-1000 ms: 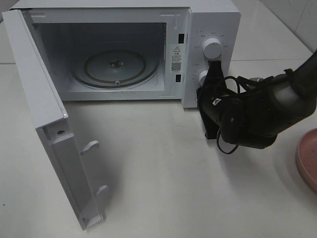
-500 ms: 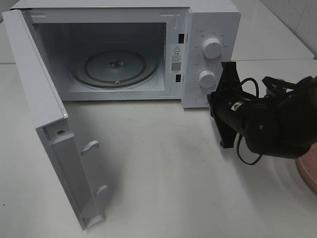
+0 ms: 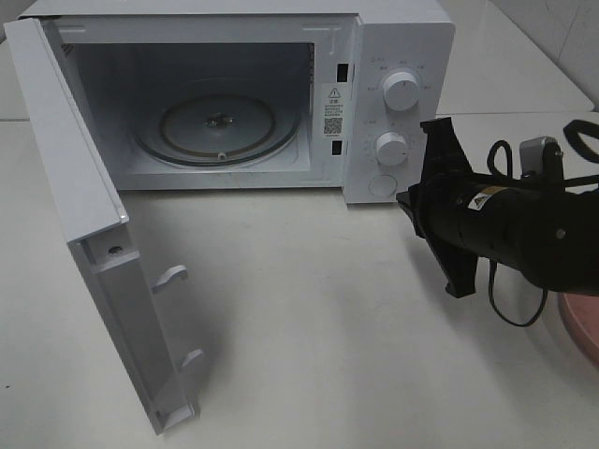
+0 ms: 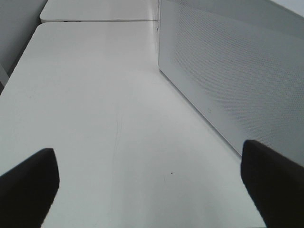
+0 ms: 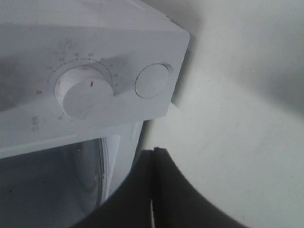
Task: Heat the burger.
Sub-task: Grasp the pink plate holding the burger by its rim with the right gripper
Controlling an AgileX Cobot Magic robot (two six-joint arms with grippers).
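The burger is out of view in every frame. The white microwave stands at the back with its door swung open to the left and its glass turntable bare. My right gripper is shut and empty, just right of the round button below the lower knob. The right wrist view shows its closed fingertips below that knob and button. My left gripper is open and empty over the table, beside a dotted white microwave panel; it does not show in the exterior view.
A pink round plate is cut off by the right edge of the exterior view, behind my right arm. The open door juts forward over the left part of the white table.
My right gripper has drawn back to the right, away from the lower knob and the control panel. The microwave and its door have not moved.
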